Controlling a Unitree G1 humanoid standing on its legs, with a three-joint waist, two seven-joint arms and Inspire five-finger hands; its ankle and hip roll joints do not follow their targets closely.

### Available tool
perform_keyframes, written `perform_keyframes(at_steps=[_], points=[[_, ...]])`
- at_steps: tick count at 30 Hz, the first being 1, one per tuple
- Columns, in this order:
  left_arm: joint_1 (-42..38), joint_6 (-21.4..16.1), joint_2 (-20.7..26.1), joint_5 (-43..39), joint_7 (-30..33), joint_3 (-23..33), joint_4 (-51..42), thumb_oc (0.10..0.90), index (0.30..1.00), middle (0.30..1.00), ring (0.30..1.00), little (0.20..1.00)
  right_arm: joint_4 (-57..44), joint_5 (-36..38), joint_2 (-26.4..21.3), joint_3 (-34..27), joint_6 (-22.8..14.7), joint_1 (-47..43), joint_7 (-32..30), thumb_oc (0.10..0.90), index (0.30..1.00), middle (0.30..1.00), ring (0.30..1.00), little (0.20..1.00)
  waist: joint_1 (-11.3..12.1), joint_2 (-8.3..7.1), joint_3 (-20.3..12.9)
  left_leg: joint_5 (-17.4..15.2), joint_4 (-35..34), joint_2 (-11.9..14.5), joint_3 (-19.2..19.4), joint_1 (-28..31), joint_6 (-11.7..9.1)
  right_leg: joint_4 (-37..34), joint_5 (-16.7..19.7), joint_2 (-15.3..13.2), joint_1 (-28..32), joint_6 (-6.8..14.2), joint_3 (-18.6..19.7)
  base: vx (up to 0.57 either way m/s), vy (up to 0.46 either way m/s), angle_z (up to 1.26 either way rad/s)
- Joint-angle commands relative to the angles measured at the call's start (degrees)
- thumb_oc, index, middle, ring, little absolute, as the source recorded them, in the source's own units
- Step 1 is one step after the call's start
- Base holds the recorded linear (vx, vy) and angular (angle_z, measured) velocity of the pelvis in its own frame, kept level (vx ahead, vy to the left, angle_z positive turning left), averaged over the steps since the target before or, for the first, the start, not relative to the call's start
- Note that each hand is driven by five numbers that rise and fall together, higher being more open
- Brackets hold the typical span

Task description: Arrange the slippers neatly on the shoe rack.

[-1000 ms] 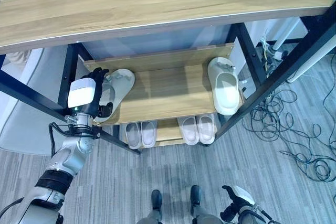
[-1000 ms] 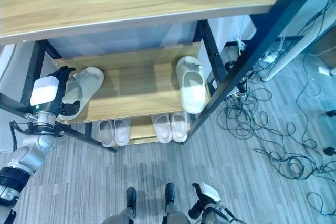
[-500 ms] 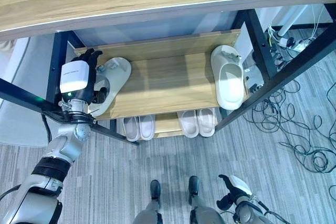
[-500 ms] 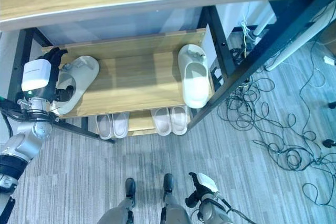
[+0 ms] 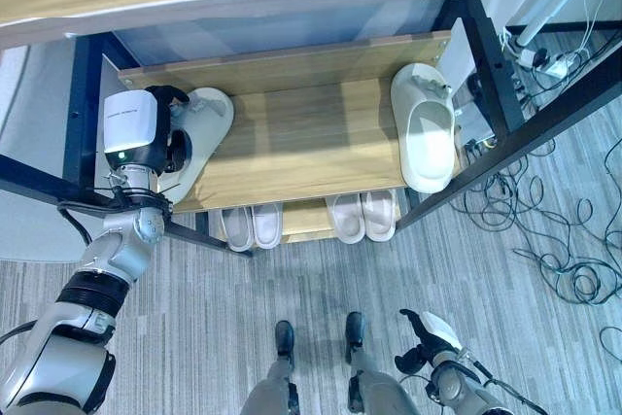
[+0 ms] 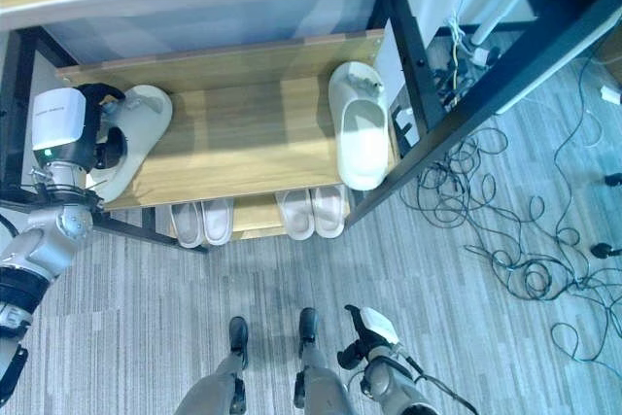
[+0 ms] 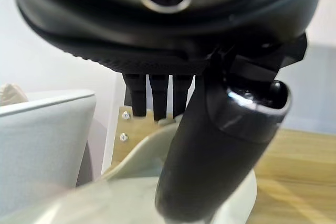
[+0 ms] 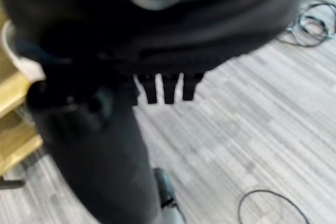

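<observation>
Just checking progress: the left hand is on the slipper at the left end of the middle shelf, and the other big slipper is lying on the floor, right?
Not quite. The left hand is on that slipper, but the other slipper lies at the middle shelf's right end, as the left eye view shows.

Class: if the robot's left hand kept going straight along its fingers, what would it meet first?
Probably the back edge of the middle shelf; the left hand is already at the slipper. Depth is unclear.

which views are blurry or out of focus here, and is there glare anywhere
Right wrist view: the right hand is a soft dark blur, the floor sharper. Left wrist view: the left hand is out of focus, a glare spot on its thumb, over the pale slipper. Left eye view: sharp and evenly lit; the middle shelf sits in shade.
</observation>
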Motion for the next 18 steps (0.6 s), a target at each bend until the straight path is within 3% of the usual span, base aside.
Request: perform_keyframes(at_steps=[1,12,18], points=[[-6.67,-0.50,3.71,-1.19,2.40,0.54,1.73,0.400,0.300,0.300,0.300,0.300,-2.63,0.96,-3.24,0.69,-0.48,1.57,-1.98,0.800,0.900,0.900,0.900,0.900,-1.79,1.04,-3.23,-1.35,0.08,-0.86,-2.67,-1.70,-1.82,0.35,-4.10,-4.57,0.16,6.30,-0.74,-0.01,0.012,-0.10],[-4.61,-1.73,-0.10,-2.50,2.08,1.44,-2.14,0.400,0.300,0.300,0.300,0.300,-3.49,0.72,-3.42,-0.12,-0.53,2.53,-2.30,0.800,0.900,0.900,0.900,0.900,-2.02,2.47,-2.45,-1.46,0.08,-0.96,-2.05,-1.41,-1.85,0.35,-4.21,-4.73,0.22,6.16,-0.10,0.00,0.002,-0.02],[-2.87,-4.20,-6.79,-4.43,1.28,0.93,-8.93,0.400,0.300,0.300,0.300,0.300,-4.52,0.82,-3.17,-0.57,-0.45,2.97,-2.62,0.800,0.900,0.900,0.900,0.900,-2.25,2.72,-2.37,-1.57,0.08,-0.99,-1.88,-0.89,-1.92,0.35,-4.38,-4.55,0.67,6.00,-0.14,0.00,0.000,0.00]])
